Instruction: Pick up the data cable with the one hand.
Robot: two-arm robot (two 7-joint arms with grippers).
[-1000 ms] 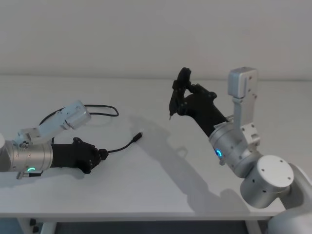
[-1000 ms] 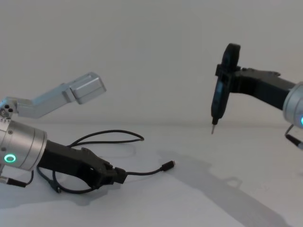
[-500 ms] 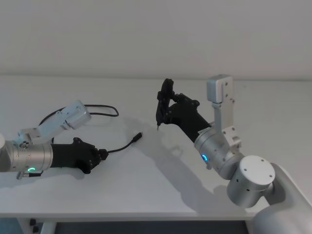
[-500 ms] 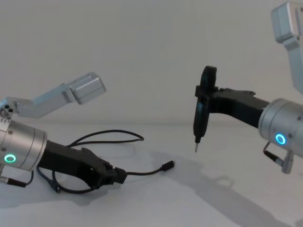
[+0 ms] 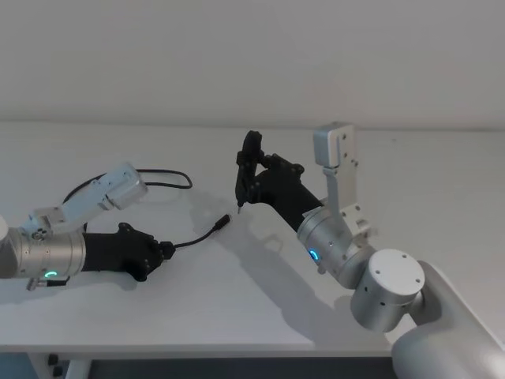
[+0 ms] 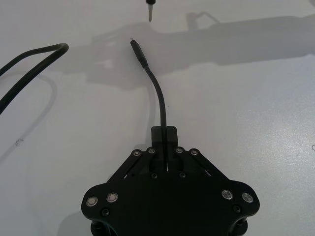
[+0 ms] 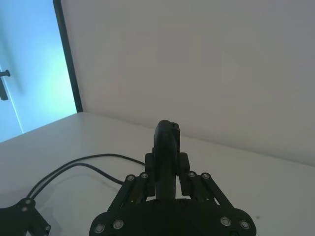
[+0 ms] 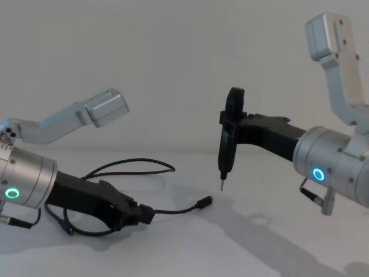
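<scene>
The data cable is lying looped on the white table, the left gripper is pinching it a little behind its plug, probably for a firm hold before lifting, while the right gripper is clamping a black pointed tool near this plug.

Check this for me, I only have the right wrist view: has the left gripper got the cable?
Observer: Yes. The left gripper is shut on the cable, a short way back from one plug.
Operator: Lifted?
Observer: No. In the chest view that gripper sits low at the table, with the cable's loops lying on it.
Operator: Where's my tip?
Observer: The tool in the right gripper points down. Its tip hangs over the table near that plug, not touching it.
</scene>
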